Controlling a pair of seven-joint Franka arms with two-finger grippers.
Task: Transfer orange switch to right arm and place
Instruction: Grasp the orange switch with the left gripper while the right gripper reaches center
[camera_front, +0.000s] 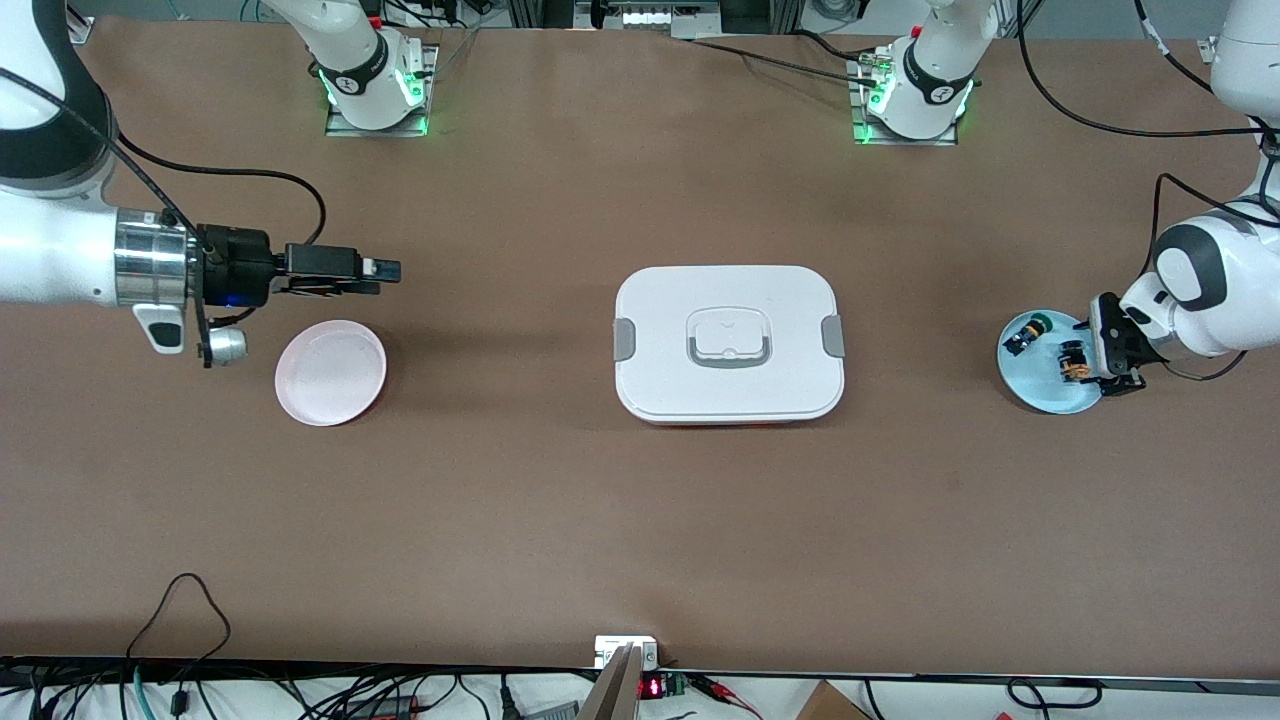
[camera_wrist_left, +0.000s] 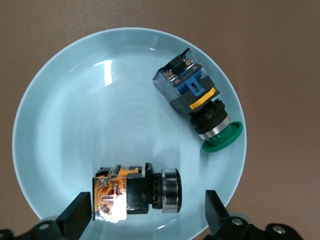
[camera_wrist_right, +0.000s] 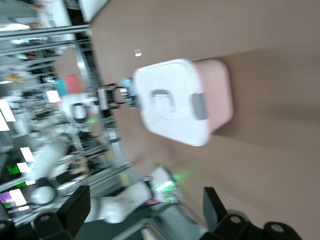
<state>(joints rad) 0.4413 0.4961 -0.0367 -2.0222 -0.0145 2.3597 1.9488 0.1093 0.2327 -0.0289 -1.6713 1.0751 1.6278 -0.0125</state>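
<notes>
The orange switch (camera_front: 1073, 363) (camera_wrist_left: 135, 192) lies on its side on a light blue plate (camera_front: 1040, 392) (camera_wrist_left: 100, 110) at the left arm's end of the table. It has a black body, orange parts at one end and a silver ring at the other. My left gripper (camera_front: 1100, 350) (camera_wrist_left: 148, 210) hangs open just over the plate, one finger on each side of the switch and clear of it. My right gripper (camera_front: 385, 270) (camera_wrist_right: 145, 205) is open and holds nothing. It hovers level over the table by the pink plate (camera_front: 330, 372).
A black switch with a green cap (camera_front: 1027, 331) (camera_wrist_left: 200, 100) lies on the same blue plate, close to the orange one. A white lidded box (camera_front: 730, 343) (camera_wrist_right: 175, 100) stands in the middle of the table. Cables run along the table edge nearest the front camera.
</notes>
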